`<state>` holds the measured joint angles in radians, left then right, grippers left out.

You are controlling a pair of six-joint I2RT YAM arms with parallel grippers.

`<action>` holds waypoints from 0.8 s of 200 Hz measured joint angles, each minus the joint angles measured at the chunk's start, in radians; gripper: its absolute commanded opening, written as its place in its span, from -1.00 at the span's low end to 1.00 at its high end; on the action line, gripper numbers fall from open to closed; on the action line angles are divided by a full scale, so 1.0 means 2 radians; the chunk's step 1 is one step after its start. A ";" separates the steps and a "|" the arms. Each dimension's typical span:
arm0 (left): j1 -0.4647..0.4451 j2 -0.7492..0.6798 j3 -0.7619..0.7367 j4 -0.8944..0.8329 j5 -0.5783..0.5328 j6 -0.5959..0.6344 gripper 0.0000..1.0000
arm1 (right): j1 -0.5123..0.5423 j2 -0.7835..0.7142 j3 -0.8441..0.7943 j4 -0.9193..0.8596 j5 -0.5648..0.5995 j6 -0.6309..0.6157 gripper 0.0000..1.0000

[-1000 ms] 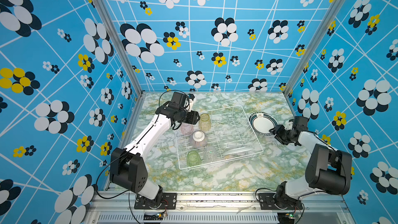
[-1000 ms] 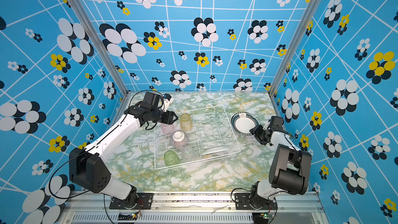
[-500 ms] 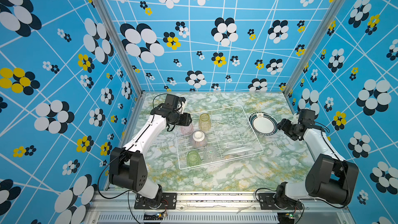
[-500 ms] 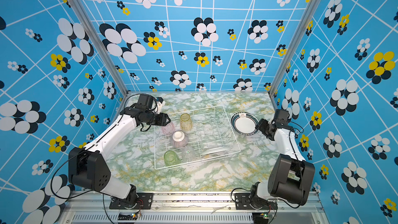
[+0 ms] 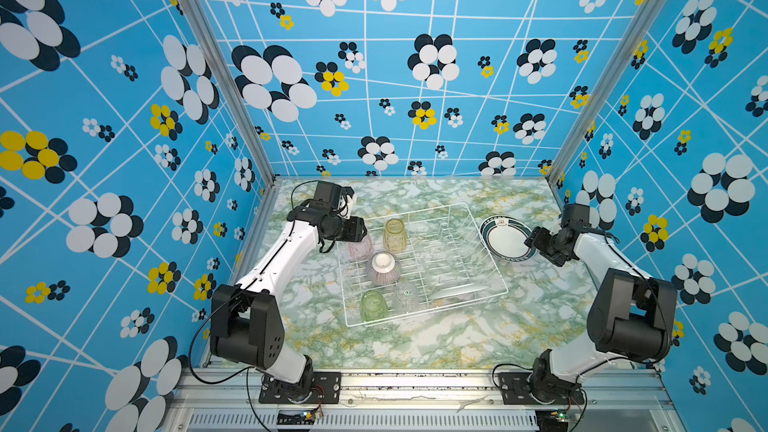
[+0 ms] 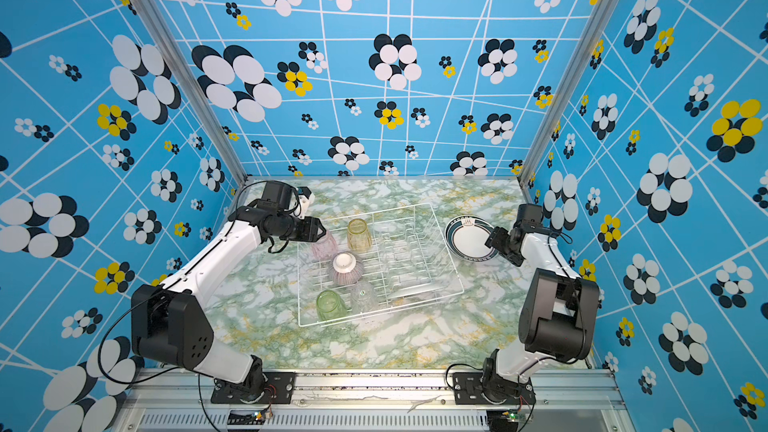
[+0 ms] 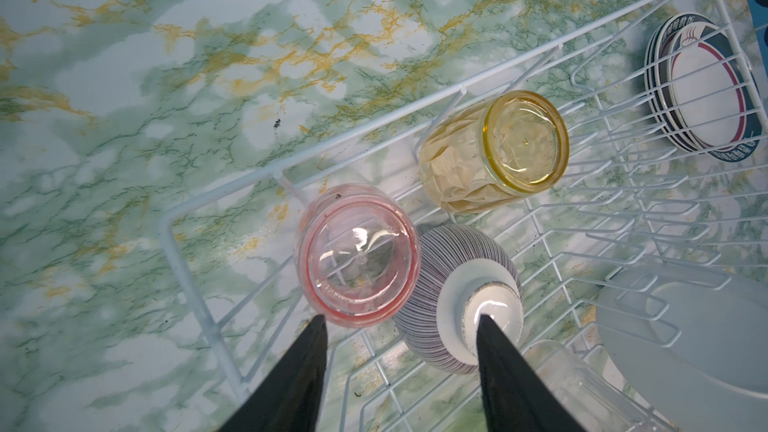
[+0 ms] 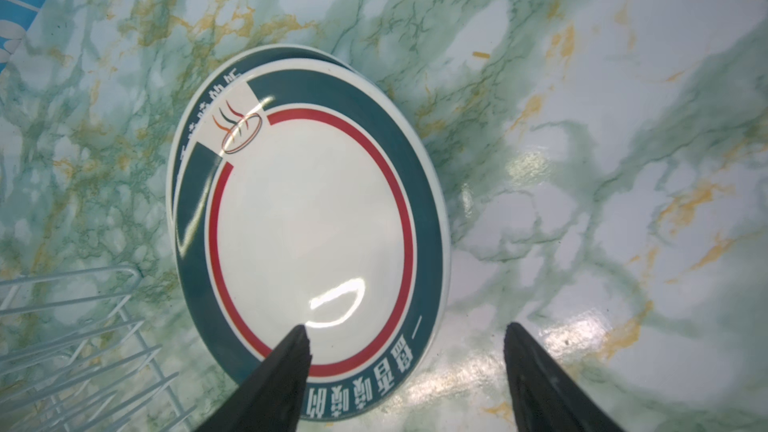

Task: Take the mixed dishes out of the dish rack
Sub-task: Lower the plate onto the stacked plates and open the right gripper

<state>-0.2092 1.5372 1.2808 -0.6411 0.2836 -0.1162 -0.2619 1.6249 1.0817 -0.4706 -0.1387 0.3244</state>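
The white wire dish rack [image 5: 486, 247] [image 6: 445, 247] sits mid-table. Upside down inside it are a pink tumbler [image 5: 360, 246] [image 7: 359, 255], a yellow tumbler [image 5: 395, 235] [image 7: 498, 151], a pink-striped bowl [image 5: 383, 268] [image 7: 461, 297], a green tumbler [image 5: 372, 305] and a clear tumbler [image 5: 406, 297]. A stack of green-rimmed plates [image 5: 505, 238] [image 8: 311, 222] lies on the table right of the rack. My left gripper [image 7: 401, 317] [image 5: 359, 230] hovers open above the pink tumbler and bowl, empty. My right gripper [image 8: 405, 326] [image 5: 532, 241] is open over the stack's edge, holding nothing.
A pale flat dish [image 7: 685, 326] lies in the rack's divider side. Blue flowered walls close in the marble table [image 5: 415, 342] on three sides. The left arm [image 5: 286, 259] stretches along the rack's left side, and the right arm [image 5: 602, 255] runs along the right wall.
The right gripper's jaws have spread wider over the plate stack, and its wrist has lifted a little. The left gripper has shifted slightly at the rack's far left corner.
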 measured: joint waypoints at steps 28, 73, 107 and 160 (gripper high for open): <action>0.005 0.000 -0.004 0.001 0.002 -0.002 0.17 | 0.013 0.029 0.016 -0.006 0.012 0.000 0.53; 0.012 0.000 -0.008 0.002 0.006 -0.002 0.17 | 0.023 0.048 0.030 -0.019 0.028 0.000 0.55; 0.014 0.000 -0.008 0.002 0.008 -0.002 0.17 | 0.028 0.054 0.044 -0.020 0.031 0.000 0.55; 0.017 0.000 -0.008 0.002 0.012 -0.002 0.17 | 0.036 0.068 0.050 -0.020 0.030 0.000 0.55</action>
<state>-0.1745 1.5372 1.2640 -0.6361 0.3077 -0.1192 -0.1898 1.7611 1.1820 -0.5106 -0.0795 0.3244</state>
